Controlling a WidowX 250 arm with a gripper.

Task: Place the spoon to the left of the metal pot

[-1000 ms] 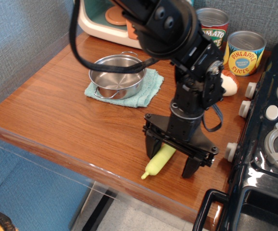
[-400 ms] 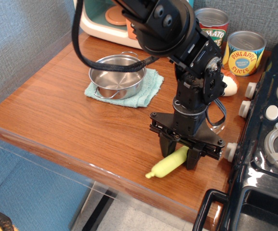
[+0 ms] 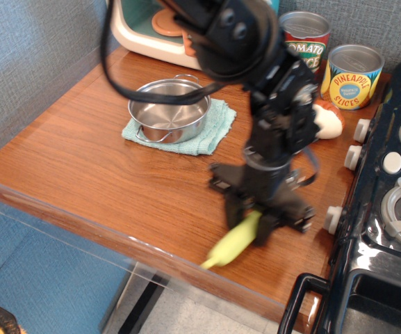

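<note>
The spoon (image 3: 232,243) shows only its pale yellow-green handle, slanting down to the left near the table's front edge; its metal bowl is hidden under the gripper. My gripper (image 3: 254,223) is shut on the spoon's upper end, fingers pointing down, blurred by motion. The metal pot (image 3: 169,110) stands empty on a green cloth (image 3: 207,136) at the back left, well apart from the gripper.
Two labelled cans (image 3: 353,75) stand at the back right, a toy mushroom (image 3: 329,124) partly hidden behind the arm. A black stove (image 3: 388,202) borders the right. A white and teal toy appliance (image 3: 148,28) stands at the back. The table's front edge (image 3: 117,236) is close.
The gripper's fingers closed from wide open onto the spoon. The gripper and spoon have shifted slightly left, and the spoon's handle end now tilts down toward the front edge.
</note>
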